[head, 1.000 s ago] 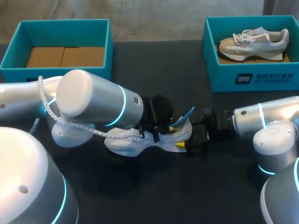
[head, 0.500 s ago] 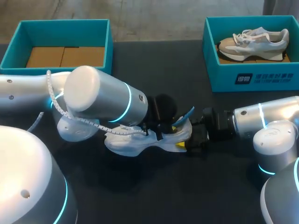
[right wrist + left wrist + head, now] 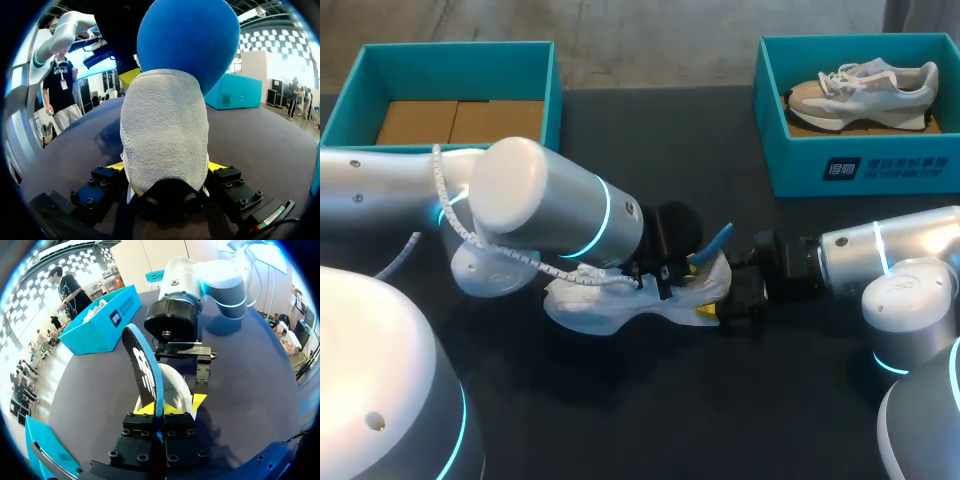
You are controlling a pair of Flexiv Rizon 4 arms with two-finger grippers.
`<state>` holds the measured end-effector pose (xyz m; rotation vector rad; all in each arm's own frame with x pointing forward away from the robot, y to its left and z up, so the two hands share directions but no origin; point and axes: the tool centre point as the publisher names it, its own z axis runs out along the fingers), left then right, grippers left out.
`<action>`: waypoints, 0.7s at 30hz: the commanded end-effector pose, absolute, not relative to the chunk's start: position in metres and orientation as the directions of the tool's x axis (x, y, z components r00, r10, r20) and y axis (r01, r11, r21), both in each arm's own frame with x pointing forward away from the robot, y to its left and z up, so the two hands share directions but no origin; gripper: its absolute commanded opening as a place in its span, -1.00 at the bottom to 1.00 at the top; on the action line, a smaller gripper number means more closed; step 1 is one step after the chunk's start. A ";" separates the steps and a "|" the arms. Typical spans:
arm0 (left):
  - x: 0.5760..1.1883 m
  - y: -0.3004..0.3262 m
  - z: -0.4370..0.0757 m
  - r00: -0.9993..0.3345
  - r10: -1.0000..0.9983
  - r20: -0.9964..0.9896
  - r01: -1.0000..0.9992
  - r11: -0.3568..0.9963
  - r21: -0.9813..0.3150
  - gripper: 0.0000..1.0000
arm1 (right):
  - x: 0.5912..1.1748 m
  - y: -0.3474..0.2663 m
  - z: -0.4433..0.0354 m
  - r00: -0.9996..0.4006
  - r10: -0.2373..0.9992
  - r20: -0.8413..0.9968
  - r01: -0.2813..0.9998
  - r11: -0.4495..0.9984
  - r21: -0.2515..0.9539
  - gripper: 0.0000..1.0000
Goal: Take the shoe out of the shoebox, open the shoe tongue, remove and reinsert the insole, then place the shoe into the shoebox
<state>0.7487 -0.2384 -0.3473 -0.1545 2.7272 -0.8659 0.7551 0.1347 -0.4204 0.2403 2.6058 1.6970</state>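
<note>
A white shoe (image 3: 605, 310) stands upright on the dark table's middle. My left gripper (image 3: 670, 272) hangs over its opening, shut on the edge of a blue insole (image 3: 717, 242) that sticks up out of the shoe. In the left wrist view the insole (image 3: 142, 362) stands upright, black on one face, pinched in my left gripper (image 3: 159, 412). My right gripper (image 3: 728, 298) is shut on the shoe's heel from the right. In the right wrist view the grey heel (image 3: 165, 135) fills my right gripper (image 3: 165, 172), with the insole (image 3: 187, 40) above it.
An empty teal shoebox (image 3: 350, 115) with a cardboard floor stands at the back left. A second teal shoebox (image 3: 860, 165) at the back right holds another pale shoe (image 3: 865, 88). My left arm's big elbow (image 3: 535, 205) hangs over the table left of the shoe.
My left arm shifted to the right over the shoe and its fingers closed on the insole, which now stands a little higher. The right arm and the shoe stayed put.
</note>
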 end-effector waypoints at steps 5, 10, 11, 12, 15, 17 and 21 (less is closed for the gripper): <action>0.748 -0.230 -0.337 -0.965 -0.171 -0.200 -0.013 0.790 -0.613 -1.00 | 0.757 0.136 -0.423 -0.988 0.142 0.066 0.118 0.400 0.909 -1.00; 0.748 -0.231 -0.320 -0.973 -0.160 -0.169 -0.009 0.750 -0.661 -1.00 | 0.757 0.136 -0.423 -0.988 0.142 0.066 0.118 0.400 0.909 -1.00; 0.748 -0.231 -0.315 -0.974 -0.158 -0.165 -0.007 0.743 -0.669 -1.00 | 0.757 0.136 -0.423 -0.988 0.142 0.066 0.118 0.400 0.909 -1.00; 0.748 -0.233 -0.312 -0.974 -0.157 -0.165 -0.004 0.738 -0.675 -1.00 | 0.757 0.136 -0.423 -0.988 0.142 0.066 0.118 0.400 0.909 -1.00; 0.749 -0.237 -0.300 -0.976 -0.151 -0.155 0.000 0.717 -0.697 -1.00 | 0.757 0.136 -0.423 -0.988 0.142 0.066 0.118 0.400 0.909 -1.00; 0.750 -0.239 -0.293 -0.980 -0.146 -0.133 -0.006 0.695 -0.719 -1.00 | 0.757 0.136 -0.423 -0.988 0.142 0.066 0.118 0.400 0.909 -1.00; 0.752 -0.245 -0.273 -0.982 -0.135 -0.130 0.008 0.661 -0.750 -1.00 | 0.757 0.136 -0.423 -0.988 0.142 0.066 0.118 0.400 0.909 -1.00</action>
